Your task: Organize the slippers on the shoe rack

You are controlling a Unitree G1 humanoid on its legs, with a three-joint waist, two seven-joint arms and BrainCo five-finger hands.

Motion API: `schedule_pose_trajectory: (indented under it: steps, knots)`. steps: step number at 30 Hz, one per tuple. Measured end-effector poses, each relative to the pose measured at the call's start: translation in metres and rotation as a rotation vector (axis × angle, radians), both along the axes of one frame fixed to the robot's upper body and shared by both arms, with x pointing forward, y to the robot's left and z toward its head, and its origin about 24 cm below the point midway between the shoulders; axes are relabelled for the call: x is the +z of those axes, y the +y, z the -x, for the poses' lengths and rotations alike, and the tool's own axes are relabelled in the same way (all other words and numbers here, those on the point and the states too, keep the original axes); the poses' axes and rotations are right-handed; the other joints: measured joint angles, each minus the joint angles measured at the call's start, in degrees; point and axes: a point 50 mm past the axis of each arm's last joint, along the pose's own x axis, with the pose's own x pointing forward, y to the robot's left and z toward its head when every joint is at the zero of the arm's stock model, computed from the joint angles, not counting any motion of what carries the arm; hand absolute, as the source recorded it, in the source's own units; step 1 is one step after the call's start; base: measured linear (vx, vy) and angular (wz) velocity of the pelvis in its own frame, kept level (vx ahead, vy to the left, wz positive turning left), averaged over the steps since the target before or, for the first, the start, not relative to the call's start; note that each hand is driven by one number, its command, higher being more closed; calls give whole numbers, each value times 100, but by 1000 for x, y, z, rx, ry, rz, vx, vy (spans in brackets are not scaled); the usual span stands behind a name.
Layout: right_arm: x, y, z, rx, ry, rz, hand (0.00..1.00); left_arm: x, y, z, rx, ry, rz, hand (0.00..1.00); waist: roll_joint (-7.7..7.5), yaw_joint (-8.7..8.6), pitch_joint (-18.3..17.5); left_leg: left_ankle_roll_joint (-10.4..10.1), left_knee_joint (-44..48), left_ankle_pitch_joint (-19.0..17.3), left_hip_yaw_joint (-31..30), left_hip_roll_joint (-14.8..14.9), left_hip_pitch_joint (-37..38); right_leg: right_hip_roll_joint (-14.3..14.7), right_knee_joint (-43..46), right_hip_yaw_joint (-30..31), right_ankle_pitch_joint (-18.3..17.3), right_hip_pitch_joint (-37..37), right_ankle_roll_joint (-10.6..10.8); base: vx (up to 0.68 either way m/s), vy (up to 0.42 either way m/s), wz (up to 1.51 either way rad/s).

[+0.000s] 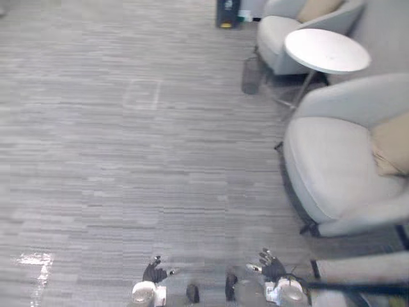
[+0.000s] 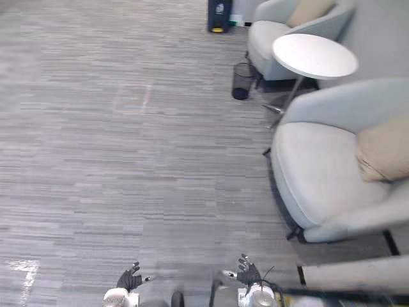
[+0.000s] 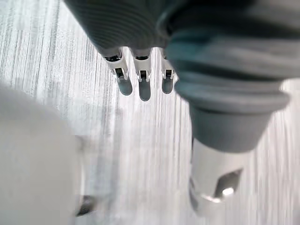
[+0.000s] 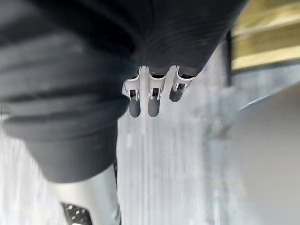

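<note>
Past the right hand in its wrist view, wooden slats [image 4: 265,33] in a dark frame stand at the floor's edge; I cannot tell whether they belong to the rack.

Both hands hang low over the floor [image 1: 128,160], near the robot. The left hand [image 1: 154,273] has its fingers [image 3: 140,82] straight and slack, pointing down at the carpet and holding nothing. The right hand [image 1: 271,267] is the same: its fingers [image 4: 152,101] are straight and loose, with nothing between them and the thumb. The two hands are well apart and touch nothing.

The floor is grey carpet with fine stripes. A faint rectangle mark [image 1: 142,94] lies on it farther out, and a bright glare patch [image 1: 35,259] lies to the left of the left hand.

To the right stands a pale grey armchair [image 1: 339,166] with a tan cushion [image 1: 393,147] against its back. Beyond it is a round white side table [image 1: 327,50] on thin legs, and behind that a second armchair [image 1: 281,32] with its own cushion [image 1: 316,9]. A dark mesh bin [image 2: 242,81] stands on the floor just beside the second chair. A dark box [image 1: 227,13] with a yellow base stands at the far edge, near that chair.
</note>
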Motion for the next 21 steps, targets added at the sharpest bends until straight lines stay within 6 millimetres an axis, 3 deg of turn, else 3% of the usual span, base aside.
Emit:
schedule_pose_trajectory:
  steps: [1,2,3,5,6,7,8,9,11,12,13,15,16,17,18,20,21]
  knots:
    - [0,1,0,3,0,-1,0,0,0,1,3,0,1,0,14,24,-2,10,285,-25,181,159,-67,45,-76,-7,-7,129,-12,394,-61,21]
    - [0,2,-1,6,-3,-2,0,0,3,1,13,-1,-2,0,21,81,1,145,738,-105,613,529,-123,101,-286,-23,-29,486,-48,343,-14,2]
    - [2,2,-6,7,-16,-3,0,0,4,1,17,-1,-1,0,10,107,-1,257,843,-176,811,698,-191,99,-402,-34,-42,714,-65,423,16,3]
    - [7,-3,-16,4,-44,13,0,3,1,-8,10,-25,5,0,-21,139,13,416,441,-253,1066,869,-604,-60,-525,-23,-63,965,-44,442,93,-4]
    - [10,-4,-21,4,-59,17,0,5,1,-13,8,-37,3,0,-56,149,53,504,20,-192,1104,832,-750,-159,-527,-40,-85,1030,-6,411,168,-2]
    - [12,-4,-26,7,-73,18,0,7,3,-17,4,-54,-3,0,-101,185,88,650,-919,187,1093,698,-880,-304,-519,-75,-175,1139,143,438,212,10]
    - [12,-6,-23,3,-71,23,0,7,2,-17,1,-55,-2,0,-20,199,72,793,-2028,1269,996,585,-875,-280,-483,-75,-312,1247,350,453,212,32]
    - [10,-4,-22,-6,-58,16,0,9,3,-20,-12,-60,-9,0,-217,186,86,959,-2107,1281,1034,326,-791,-497,-452,-105,-405,1285,465,460,192,61]
    - [11,2,-25,11,-67,3,0,14,5,-31,-18,-93,-23,0,-265,258,97,1035,-2489,1319,921,90,-773,-485,-576,-5,-261,1061,337,421,163,56]
    - [12,4,-28,13,-76,-1,0,12,7,-28,-18,-76,-26,0,-315,273,107,1064,-2457,1201,872,-51,-700,-483,-694,-70,93,1123,469,331,125,35]
    - [11,3,-27,13,-69,3,0,8,6,-21,-13,-50,-22,0,-320,270,106,1098,-2420,1007,847,-175,-523,-568,-571,-145,260,1277,741,378,147,37]
    - [9,0,-21,10,-54,9,0,5,5,-13,-5,-26,-14,0,-238,252,121,989,-2696,680,727,-281,47,-767,1177,-15,373,844,948,448,239,25]
    - [6,1,-15,7,-40,6,0,2,4,-7,-18,-9,-17,0,-262,196,136,986,-3094,678,639,-411,567,-1047,2785,25,1009,260,1152,400,223,42]
    - [4,2,-10,8,-26,0,0,2,4,-6,-28,-1,-21,0,-245,122,134,974,-3253,635,506,-481,838,-1118,3804,128,906,-215,1114,420,160,61]
    - [2,3,-5,7,-14,-4,0,1,5,-4,-40,6,-29,0,-231,47,140,935,-3308,564,398,-483,1065,-1102,4405,120,545,-657,914,362,83,57]
    - [0,2,0,7,0,-5,0,0,5,-2,-47,16,-31,0,-224,32,152,916,-3363,426,332,-434,1425,-1009,4390,-71,-125,-1342,583,486,54,29]
    - [0,1,-1,9,-6,-2,0,0,5,-3,-41,12,-27,0,-186,-12,173,899,-3368,359,260,-386,1562,-871,3839,-229,-317,-1653,499,591,13,25]
